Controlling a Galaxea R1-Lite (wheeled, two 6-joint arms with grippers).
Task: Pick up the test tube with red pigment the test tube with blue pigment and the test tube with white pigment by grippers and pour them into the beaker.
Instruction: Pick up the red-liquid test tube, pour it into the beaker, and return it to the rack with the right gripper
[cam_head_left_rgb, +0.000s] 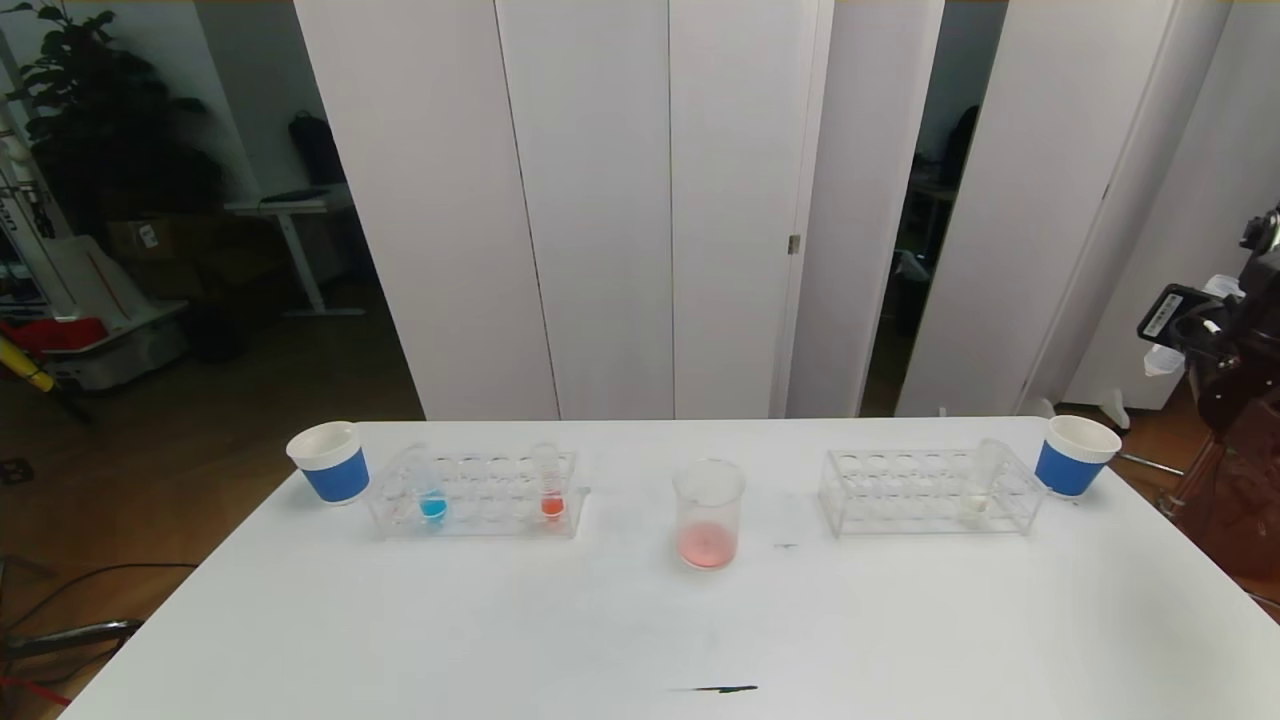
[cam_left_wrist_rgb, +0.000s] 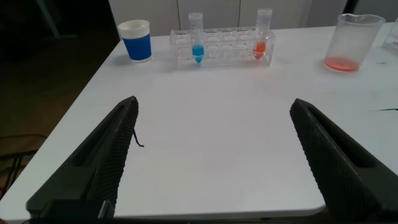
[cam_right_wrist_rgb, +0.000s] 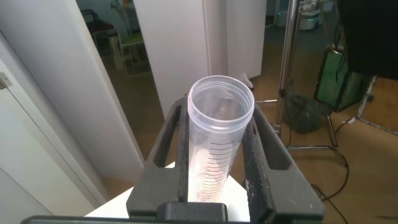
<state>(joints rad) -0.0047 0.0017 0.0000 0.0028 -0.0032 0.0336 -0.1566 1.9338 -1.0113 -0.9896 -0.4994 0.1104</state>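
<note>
**Holding an emptied tube off to the right**

Gripping a clear graduated tube (cam_right_wrist_rgb: 217, 143) between the right gripper (cam_right_wrist_rgb: 217, 155) fingers (cam_right_wrist_rgb: 264, 162), clamped tight against its sides, raised beyond the right edge of the table (cam_head_left_rgb: 640, 620), mouth open toward the wrist camera, only a faint pinkish trace showing inside. Showing in the head view as the right gripper (cam_head_left_rgb: 1195, 325) at the far right, well apart from everything on the table.

Hanging low over the near left part of the table with the left gripper (cam_left_wrist_rgb: 211, 162), fingers (cam_left_wrist_rgb: 106, 155) spread wide, nothing between them.

Standing near the middle of the table, the beaker (cam_head_left_rgb: 709, 515), upright, holding a shallow layer of pale red liquid at its bottom. Sitting to its left, a clear rack (cam_head_left_rgb: 475, 492) carrying the test tube with blue pigment (cam_head_left_rgb: 432, 495) toward its left end and a tube with orange-red liquid (cam_head_left_rgb: 550, 485) toward its right end, both upright. Resting to the right of the beaker, a second clear rack (cam_head_left_rgb: 925, 490) with the test tube with white pigment (cam_head_left_rgb: 978, 485) near its right end. Flanking the racks, a blue-sleeved paper cup (cam_head_left_rgb: 329, 462) at the far left and another paper cup (cam_head_left_rgb: 1075, 455) at the far right.
</note>
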